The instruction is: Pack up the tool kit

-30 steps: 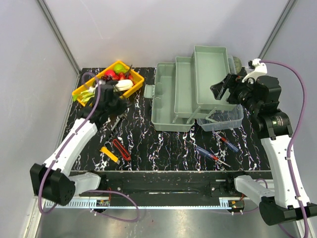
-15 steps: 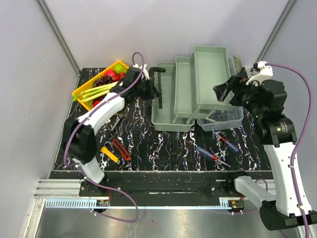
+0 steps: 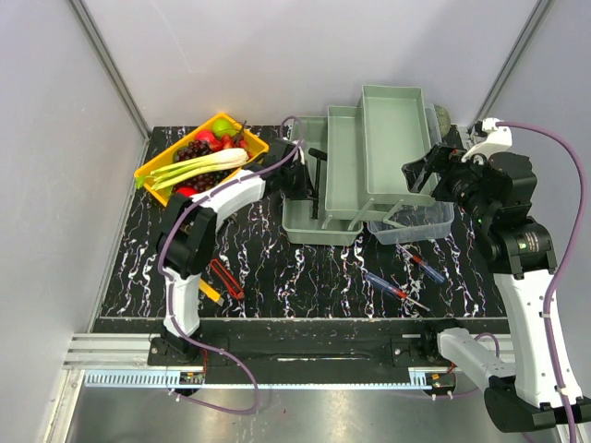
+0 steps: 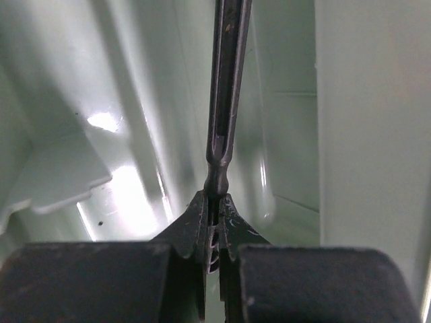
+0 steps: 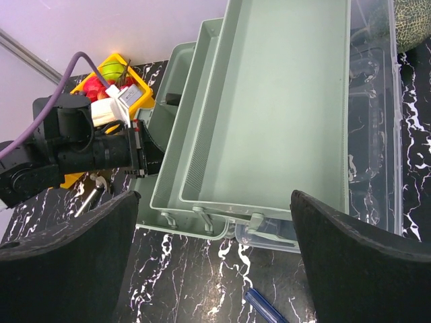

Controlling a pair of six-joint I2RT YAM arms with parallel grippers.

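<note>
The pale grey-green toolbox (image 3: 300,208) stands open at the back of the table, its fold-out trays (image 3: 392,129) stepped up to the right and a clear plastic container lying at the right front. My left gripper (image 3: 310,172) is over the box's deep left compartment, shut on the end of a thin dark metal tool (image 3: 318,189). In the left wrist view the tool (image 4: 225,87) sticks out past the gripper (image 4: 215,202), with green box walls all round. My right gripper (image 3: 417,173) hangs open and empty above the trays' right side; its view (image 5: 214,195) shows the trays (image 5: 283,101) below.
Red cutters (image 3: 225,278) and a yellow cutter (image 3: 203,288) lie at the front left. Two red and blue screwdrivers (image 3: 395,290) (image 3: 426,269) lie at the front right. The yellow tray of fruit and vegetables (image 3: 148,172) stands at the back left. A melon (image 3: 444,117) sits behind the box.
My left arm has swung right from beside the yellow tray to the toolbox, carrying the dark tool over the deep compartment. My right arm has hardly moved.
</note>
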